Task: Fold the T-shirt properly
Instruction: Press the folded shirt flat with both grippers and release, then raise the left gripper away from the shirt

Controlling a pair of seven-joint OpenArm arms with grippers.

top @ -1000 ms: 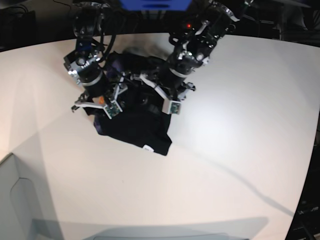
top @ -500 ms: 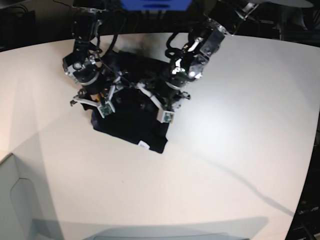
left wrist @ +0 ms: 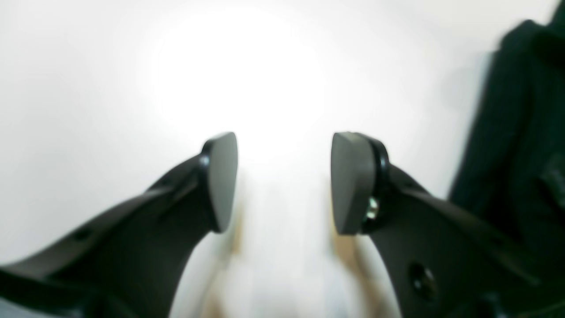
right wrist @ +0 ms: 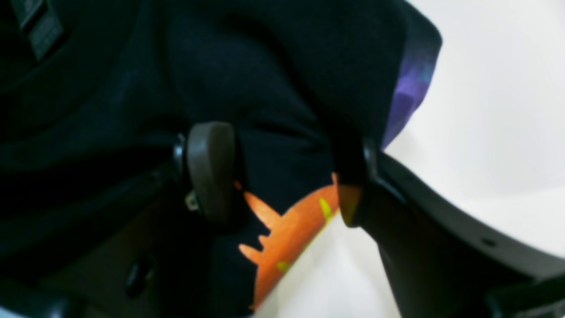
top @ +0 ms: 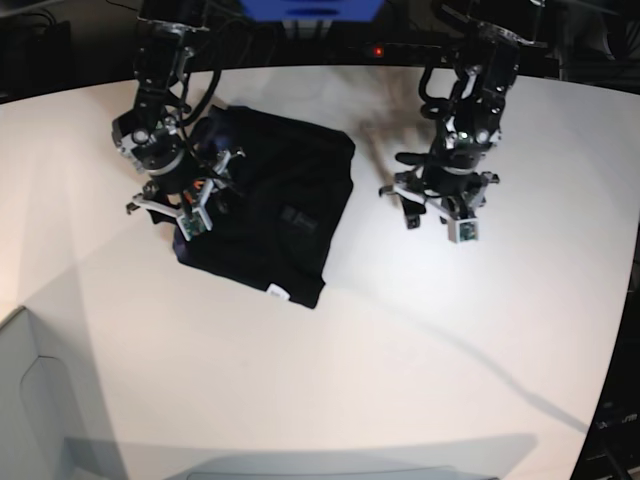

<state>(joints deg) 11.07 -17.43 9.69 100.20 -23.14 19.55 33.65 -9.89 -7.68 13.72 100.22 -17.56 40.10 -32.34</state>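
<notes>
Our left gripper has just pulled away from the T-shirt and now hangs over the bare white table, well apart from the cloth. Its jaws are spread wide with nothing between them. Our right gripper stays over the shirt's edge, jaws spread too, with black cloth and orange print showing between them. The shirt lies flat in a neat black block. We think the fold is nearly done.
</notes>
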